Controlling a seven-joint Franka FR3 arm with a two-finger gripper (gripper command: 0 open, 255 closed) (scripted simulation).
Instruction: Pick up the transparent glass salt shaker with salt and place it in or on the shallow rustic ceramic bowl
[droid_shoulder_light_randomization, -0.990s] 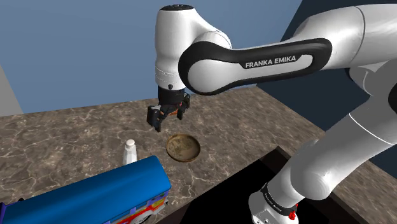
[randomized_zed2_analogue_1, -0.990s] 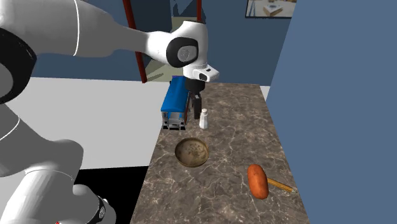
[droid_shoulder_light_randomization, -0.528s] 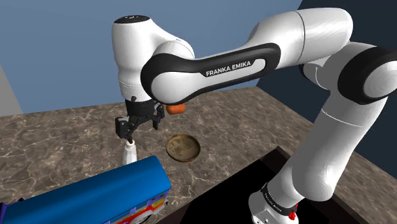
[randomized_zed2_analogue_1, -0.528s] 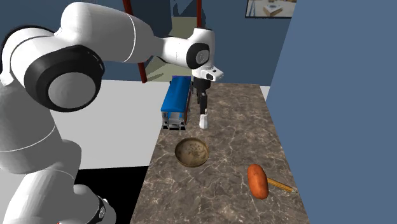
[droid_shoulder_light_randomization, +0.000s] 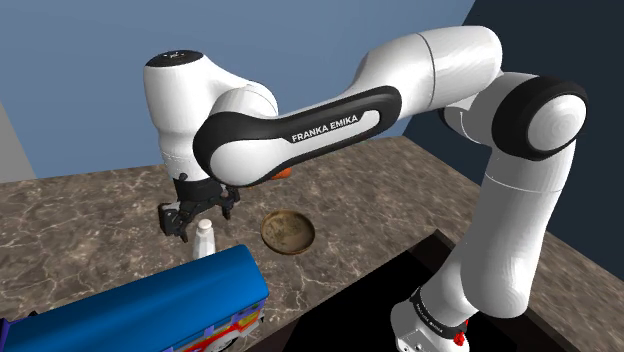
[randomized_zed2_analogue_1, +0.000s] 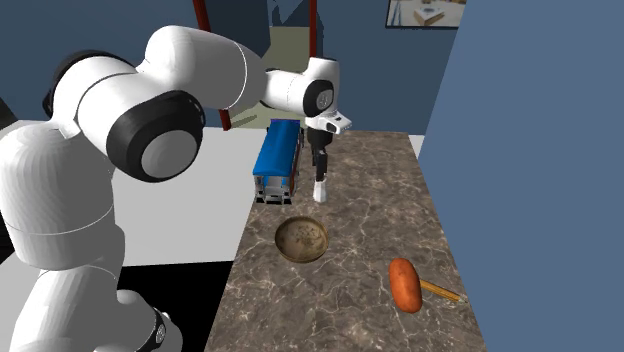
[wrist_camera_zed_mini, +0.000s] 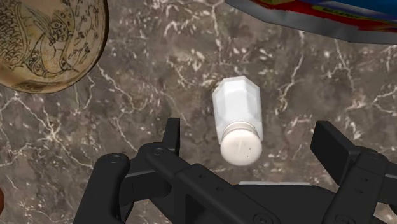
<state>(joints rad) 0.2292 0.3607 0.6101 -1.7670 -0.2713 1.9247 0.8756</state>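
The gripper (wrist_camera_zed_mini: 250, 141) is spread wide, gripping nothing. In the wrist view its two black fingers (wrist_camera_zed_mini: 172, 137) stand either side of the white cap of the salt shaker (wrist_camera_zed_mini: 235, 105), which sits upright on the brown marbled tabletop (droid_shoulder_light_randomization: 90, 205), roughly midway between them and touched by neither. In the shoulder view a blue toy bus with bright striped edging lies just beside the shaker at about seven o'clock, and the shallow tan patterned bowl (droid_shoulder_light_randomization: 288, 231) rests near it at three o'clock. Farther off in the second exterior view, an orange vegetable (randomized_zed2_analogue_1: 404, 284) and a thin stick (randomized_zed2_analogue_1: 441, 292) lie at four o'clock from the bowl. The step in hand looks like the final descent before closing. The shaker is tall and narrow, so one finger arriving first could tip it. A grip taken high on the smooth cap may slip during the lift. The finger nearer the bus could snag that bus on the way down. The bowl's low, curved floor may also let the shaker topple on release.
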